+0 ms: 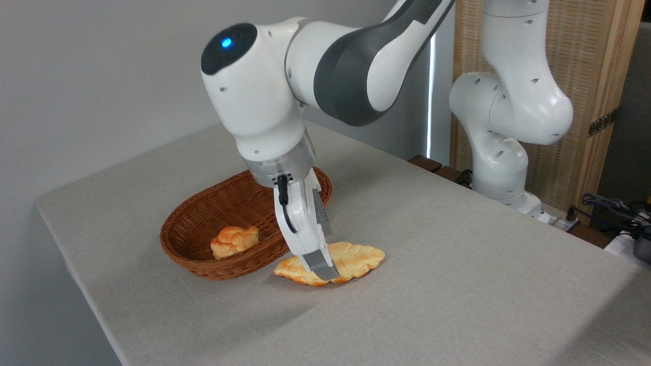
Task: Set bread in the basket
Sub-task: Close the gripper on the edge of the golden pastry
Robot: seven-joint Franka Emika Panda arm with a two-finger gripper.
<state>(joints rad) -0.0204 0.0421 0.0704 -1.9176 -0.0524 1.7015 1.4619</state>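
- I see the bread [351, 256] lying flat on the grey counter [457, 264], just outside the basket [203, 223], its left end close to the basket's near rim.
- My gripper [321, 267] is down at the loaf, tilted, with one grey finger [320, 265] covering the loaf's near edge around its middle.
- I cannot tell how wide the jaws stand; only that one finger is clear from this angle, and whether they are pinching the loaf is hidden.
- A small knotted bun [234, 240] sits inside the basket, towards its left end.
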